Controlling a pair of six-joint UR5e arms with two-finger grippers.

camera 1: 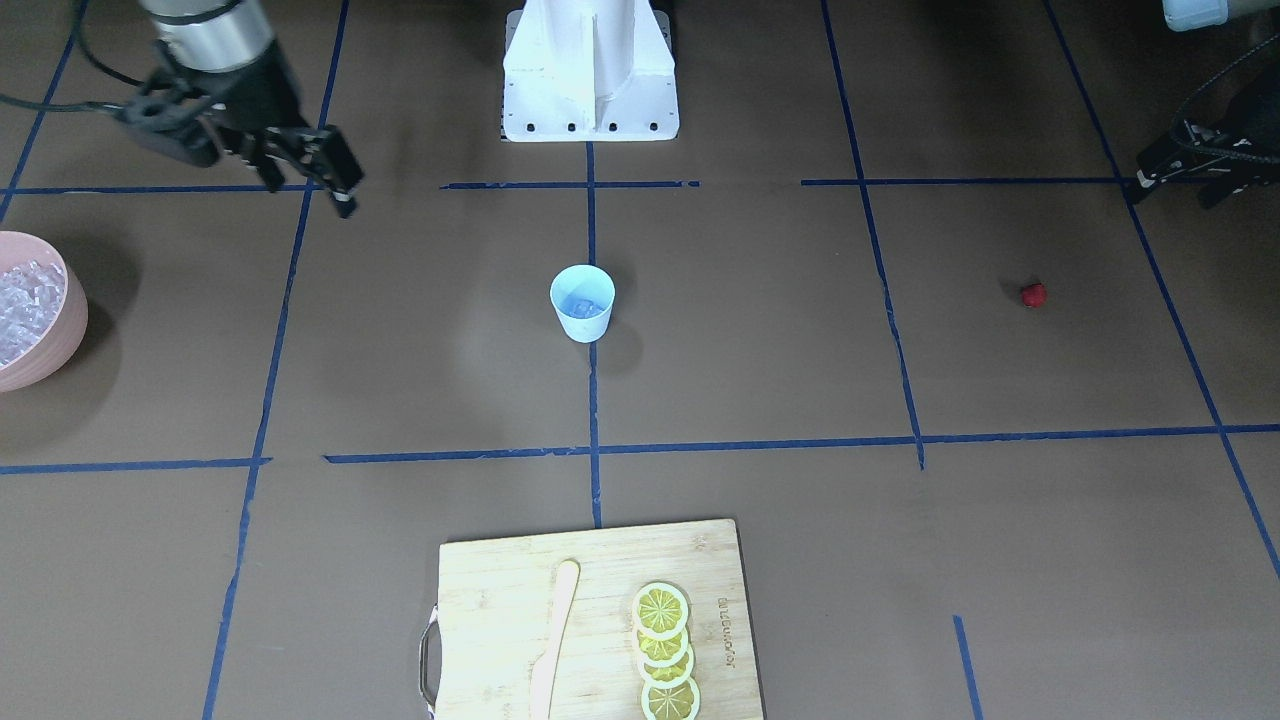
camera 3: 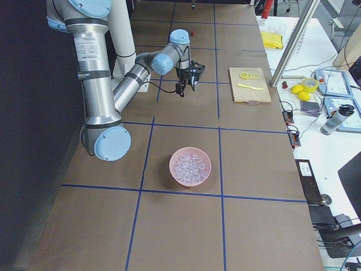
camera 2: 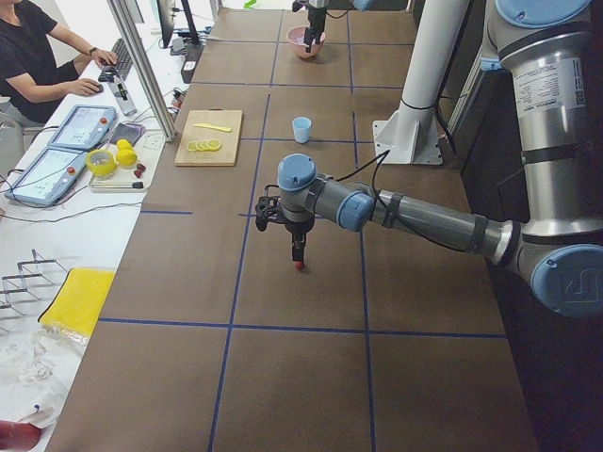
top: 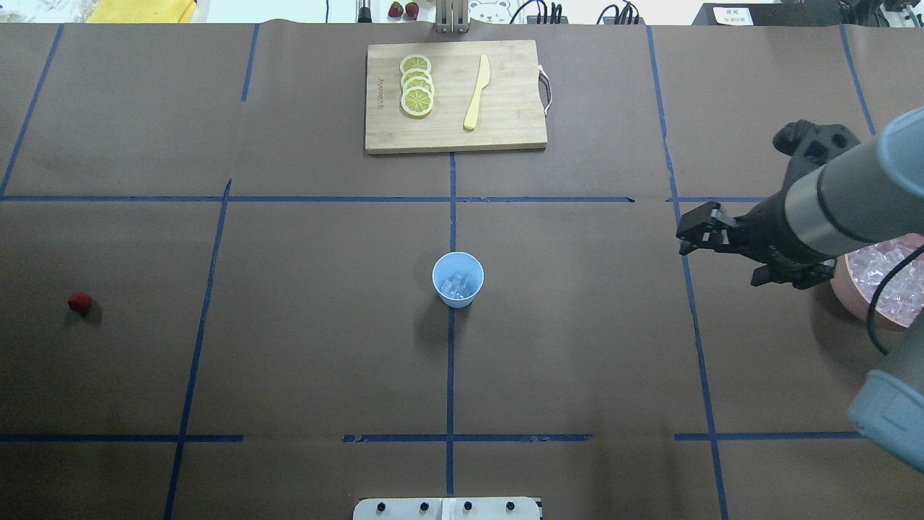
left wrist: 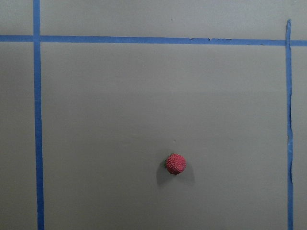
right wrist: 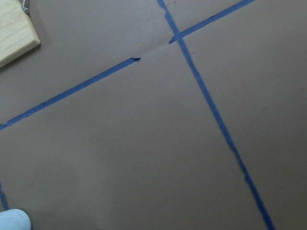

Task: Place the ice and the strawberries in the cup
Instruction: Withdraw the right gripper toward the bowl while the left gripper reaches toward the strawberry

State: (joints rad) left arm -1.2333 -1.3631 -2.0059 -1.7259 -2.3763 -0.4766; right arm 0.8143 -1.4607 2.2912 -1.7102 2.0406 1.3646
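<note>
The pale blue cup (top: 458, 279) stands upright at the table's middle with a few ice cubes (top: 456, 284) inside; it also shows in the front view (camera 1: 582, 302). More ice (top: 886, 282) fills the pink bowl (camera 3: 190, 166). The red strawberry (top: 79, 302) lies alone on the table and shows in the left wrist view (left wrist: 175, 164). My right gripper (top: 691, 234) is open and empty, in the air between cup and bowl. My left gripper (camera 2: 298, 252) hangs just above the strawberry (camera 2: 300, 267); it is open.
A wooden cutting board (top: 505, 123) at the table's far side holds lemon slices (top: 417, 94) and a pale knife (top: 476, 92). Blue tape lines mark the brown table. An operator sits at a side desk (camera 2: 42, 56).
</note>
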